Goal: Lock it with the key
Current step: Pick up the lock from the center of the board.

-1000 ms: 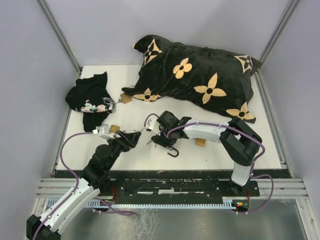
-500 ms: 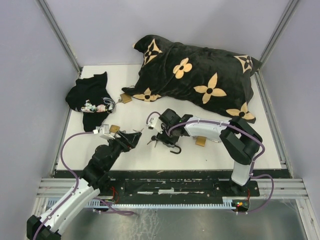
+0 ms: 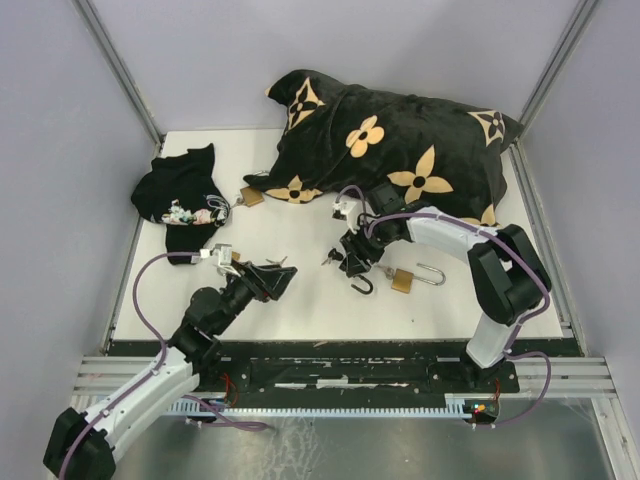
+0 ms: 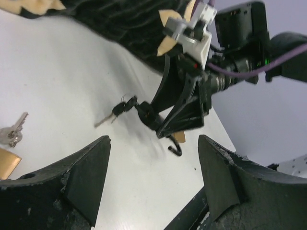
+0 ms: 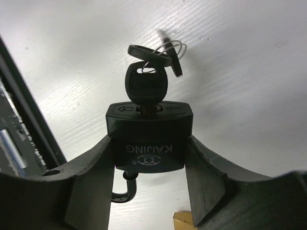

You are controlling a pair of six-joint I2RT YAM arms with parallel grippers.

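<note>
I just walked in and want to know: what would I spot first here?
The big black pillow with tan flowers fills the far side of the table. Mid-table, the right gripper clamps a black padlock with a key in it, beside a brass padlock.

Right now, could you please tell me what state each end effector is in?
Left end effector: open, holding nothing.
Right end effector: closed on the black padlock, with the key in its keyhole.
</note>
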